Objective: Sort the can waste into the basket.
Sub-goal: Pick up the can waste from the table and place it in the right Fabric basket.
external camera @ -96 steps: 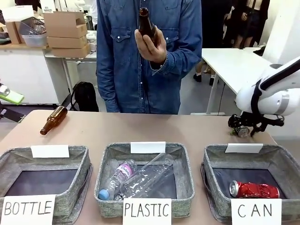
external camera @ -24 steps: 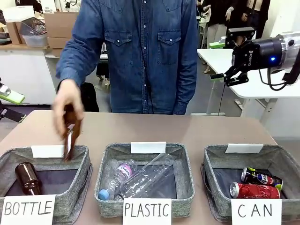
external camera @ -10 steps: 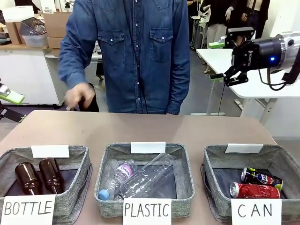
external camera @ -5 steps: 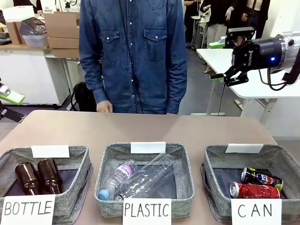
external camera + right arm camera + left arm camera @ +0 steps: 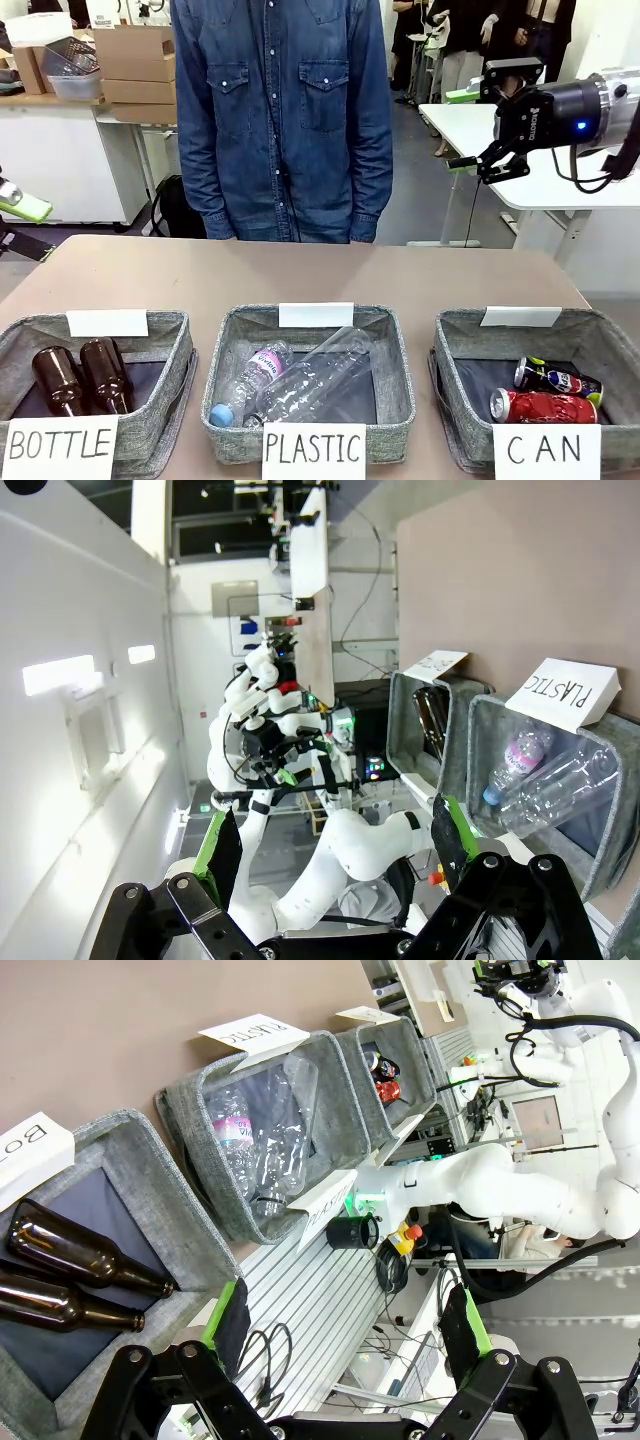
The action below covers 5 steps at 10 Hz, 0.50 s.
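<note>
The grey CAN basket [image 5: 606, 338] stands at the front right of the table. Inside it the red can [image 5: 545, 406] lies on its side, with the dark silver-black can [image 5: 558, 379] just behind and touching it. The same basket [image 5: 352, 1042] appears far off in the left wrist view with both cans [image 5: 384, 1075] in it. My right gripper [image 5: 487, 115] hangs open and empty, high above the table's far right corner, with its green pads [image 5: 222, 852] apart. At the left edge my left gripper [image 5: 22, 225] is also open and empty, its pads [image 5: 226, 1310] spread wide.
The PLASTIC basket [image 5: 392, 345] in the middle holds clear bottles [image 5: 300, 380]. The BOTTLE basket [image 5: 172, 345] at the left holds two brown glass bottles [image 5: 82, 374]. A person in a denim shirt [image 5: 285, 110] stands at the far edge. The tabletop [image 5: 320, 275] behind the baskets is bare.
The dark can has joined the red one, and two brown bottles lie in the BOTTLE basket. The person's hand has drawn back from the table. My right gripper has moved up high.
</note>
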### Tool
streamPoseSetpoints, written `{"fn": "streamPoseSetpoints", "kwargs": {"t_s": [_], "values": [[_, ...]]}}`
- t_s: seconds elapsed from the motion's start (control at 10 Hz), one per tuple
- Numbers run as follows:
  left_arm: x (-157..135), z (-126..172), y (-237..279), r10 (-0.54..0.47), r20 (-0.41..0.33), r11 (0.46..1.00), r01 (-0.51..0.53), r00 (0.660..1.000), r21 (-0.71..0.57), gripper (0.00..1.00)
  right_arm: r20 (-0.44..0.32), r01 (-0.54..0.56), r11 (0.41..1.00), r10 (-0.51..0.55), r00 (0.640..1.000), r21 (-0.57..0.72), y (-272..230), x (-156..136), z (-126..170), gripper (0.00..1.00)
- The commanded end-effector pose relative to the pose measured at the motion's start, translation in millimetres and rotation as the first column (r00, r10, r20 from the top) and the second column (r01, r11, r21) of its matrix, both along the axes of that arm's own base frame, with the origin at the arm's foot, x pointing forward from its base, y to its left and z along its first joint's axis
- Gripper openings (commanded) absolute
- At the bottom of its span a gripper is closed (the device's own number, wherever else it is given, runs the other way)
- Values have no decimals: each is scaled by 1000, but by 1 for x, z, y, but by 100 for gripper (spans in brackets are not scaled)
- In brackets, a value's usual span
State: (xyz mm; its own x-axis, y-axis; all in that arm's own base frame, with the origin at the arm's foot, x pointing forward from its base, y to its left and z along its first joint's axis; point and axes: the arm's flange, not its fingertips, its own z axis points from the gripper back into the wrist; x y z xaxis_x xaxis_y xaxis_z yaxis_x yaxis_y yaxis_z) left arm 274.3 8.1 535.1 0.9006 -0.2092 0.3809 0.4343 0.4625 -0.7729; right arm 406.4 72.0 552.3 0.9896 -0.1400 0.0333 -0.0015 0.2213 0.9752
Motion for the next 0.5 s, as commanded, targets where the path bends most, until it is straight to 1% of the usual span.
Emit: {"fn": "streamPoseSetpoints", "kwargs": {"t_s": [0.0,0.4], "values": [[-1,-1,3,-16,14,1000,16,1000,3,100,-18,-4,1000,4,1000,3,-1,1,5,100],[-1,-1,3,-16,14,1000,16,1000,3,100,-18,-4,1000,4,1000,3,-1,1,5,100]]}}
